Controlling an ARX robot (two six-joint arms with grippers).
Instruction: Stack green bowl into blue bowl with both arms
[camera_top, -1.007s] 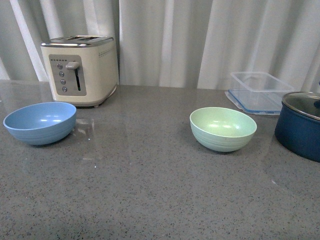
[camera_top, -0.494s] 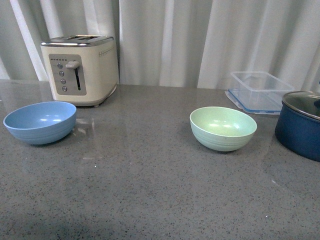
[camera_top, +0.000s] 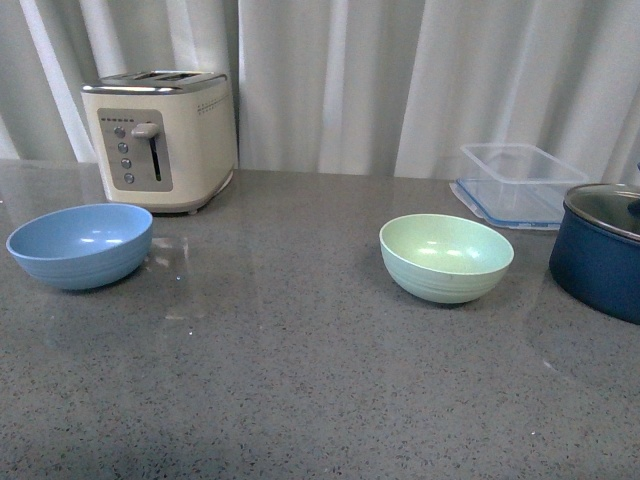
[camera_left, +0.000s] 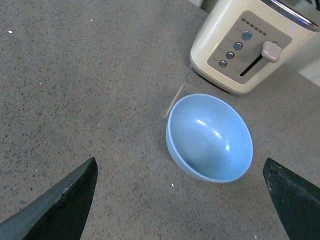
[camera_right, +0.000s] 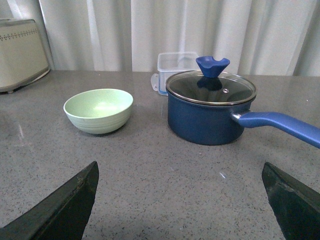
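Observation:
The blue bowl (camera_top: 80, 244) sits upright and empty on the counter's left side, in front of the toaster. The green bowl (camera_top: 446, 256) sits upright and empty right of centre. Neither arm shows in the front view. In the left wrist view, my left gripper (camera_left: 182, 200) hangs open above the counter, the blue bowl (camera_left: 210, 137) just beyond its wide-spread fingertips. In the right wrist view, my right gripper (camera_right: 182, 200) is open with nothing between its fingers, and the green bowl (camera_right: 98, 110) stands well ahead of it, off to one side.
A cream toaster (camera_top: 160, 138) stands at the back left. A dark navy pot with a glass lid (camera_top: 603, 245) sits at the right edge, its long blue handle (camera_right: 280, 125) pointing out. A clear plastic container (camera_top: 518, 182) is behind it. White curtains close the back.

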